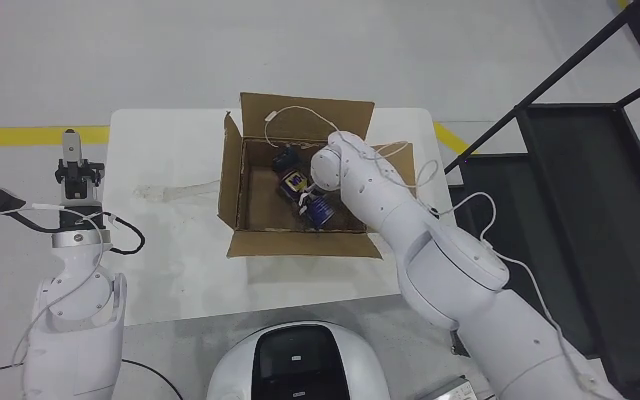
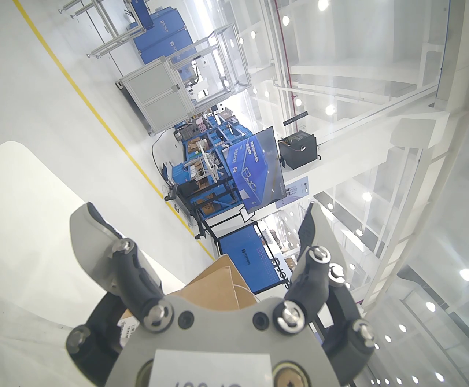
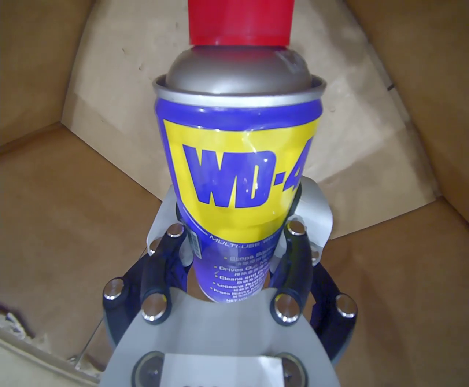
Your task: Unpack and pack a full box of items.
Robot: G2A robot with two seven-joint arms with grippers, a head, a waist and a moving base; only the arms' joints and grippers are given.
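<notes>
While down in the box (image 1: 232, 170), gripping a spray can (image 3: 238, 165) with the right claw (image 3: 240, 216), holding the left claw (image 2: 199, 216) wide.

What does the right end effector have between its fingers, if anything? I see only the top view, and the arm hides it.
Observer: The right end effector is shut on a blue and yellow spray can.
Operator: Where does it grip the can?
Observer: On the lower body; the red cap points away from the wrist.
Operator: And the left end effector?
Observer: It is open and holds nothing.
</notes>
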